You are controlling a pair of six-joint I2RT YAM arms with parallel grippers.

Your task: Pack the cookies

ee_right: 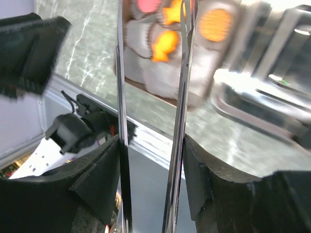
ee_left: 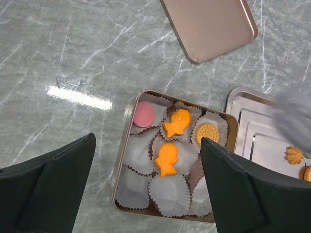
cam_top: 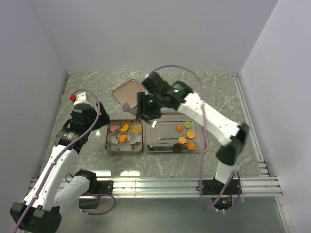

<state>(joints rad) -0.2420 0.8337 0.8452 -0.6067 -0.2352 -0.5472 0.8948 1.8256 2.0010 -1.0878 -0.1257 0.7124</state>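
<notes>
While the right hand (cam_top: 147, 116) hovers, cookies (cam_top: 125, 133) lie just left.

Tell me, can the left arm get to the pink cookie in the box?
Probably yes. The left gripper hangs open just left of the box, and nothing covers the pink cookie; the lid lies aside.

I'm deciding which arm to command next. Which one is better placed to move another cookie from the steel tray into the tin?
Probably the right gripper: it holds tongs and hangs at the tray's left end, beside the tin. The left gripper hovers open just left of the tin, with no tool.
</notes>
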